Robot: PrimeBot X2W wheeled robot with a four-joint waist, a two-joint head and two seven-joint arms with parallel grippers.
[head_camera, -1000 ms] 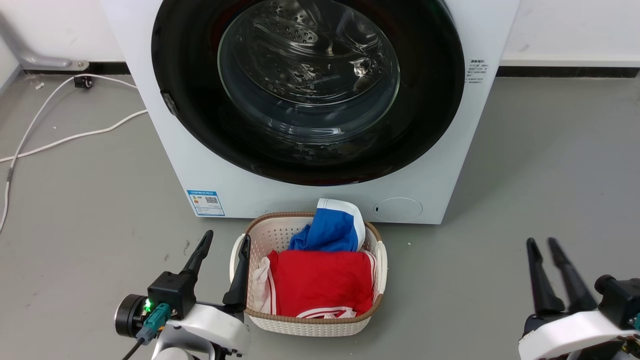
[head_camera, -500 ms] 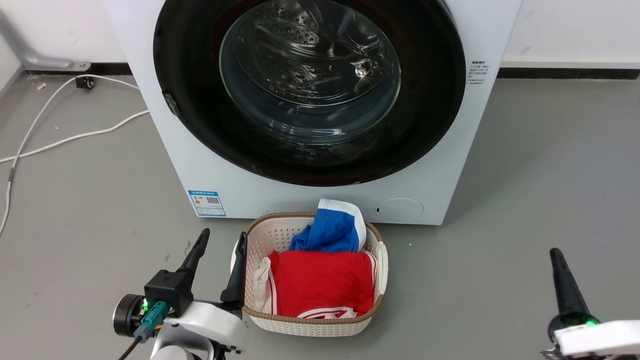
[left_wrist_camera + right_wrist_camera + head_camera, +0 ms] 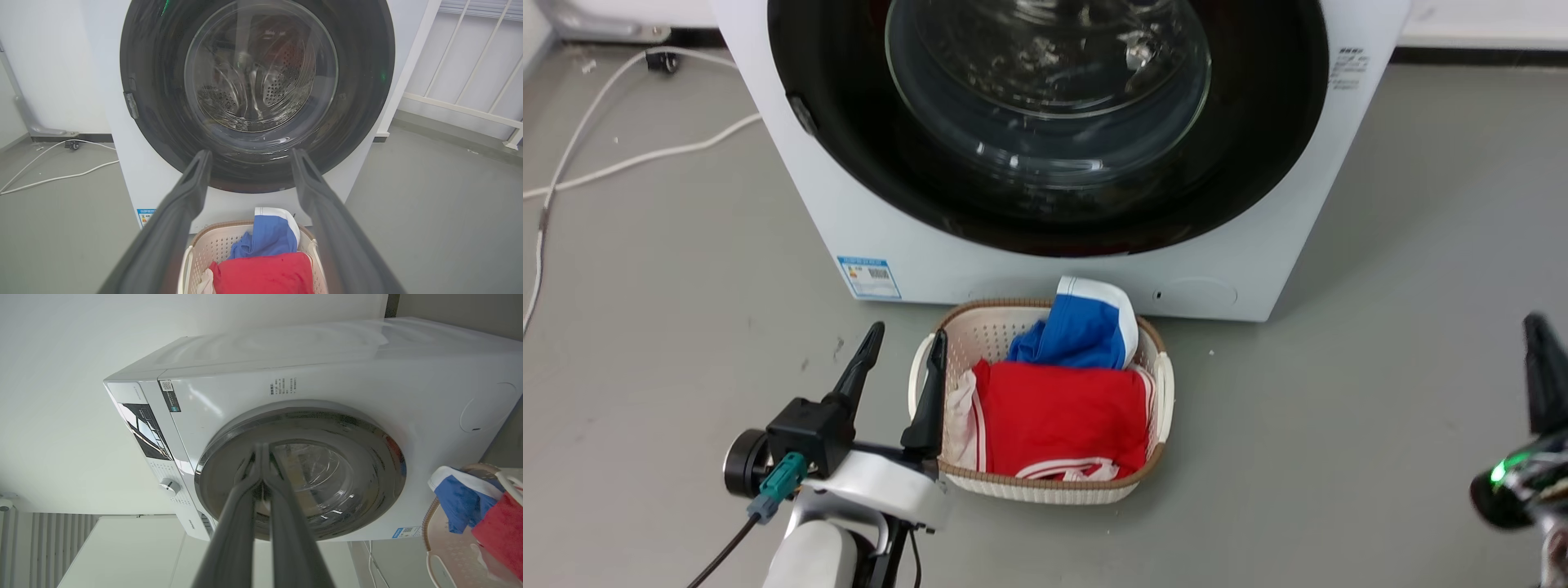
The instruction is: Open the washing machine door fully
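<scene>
Ahead of the left gripper (image 3: 908, 331), fingers spread wide beside the laundry basket (image 3: 1164, 384): the washing machine door (image 3: 1045, 196), closed. From the left wrist, same door straight beyond the parted fingers. From the right wrist, beyond the right gripper (image 3: 261, 448), fingers pinched together, empty, door well apart.

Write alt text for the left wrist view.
A white washer stands ahead, its round black door shut, the steel drum visible through the glass. The open left tool points at it over a basket of red and blue clothes on the grey floor.
</scene>
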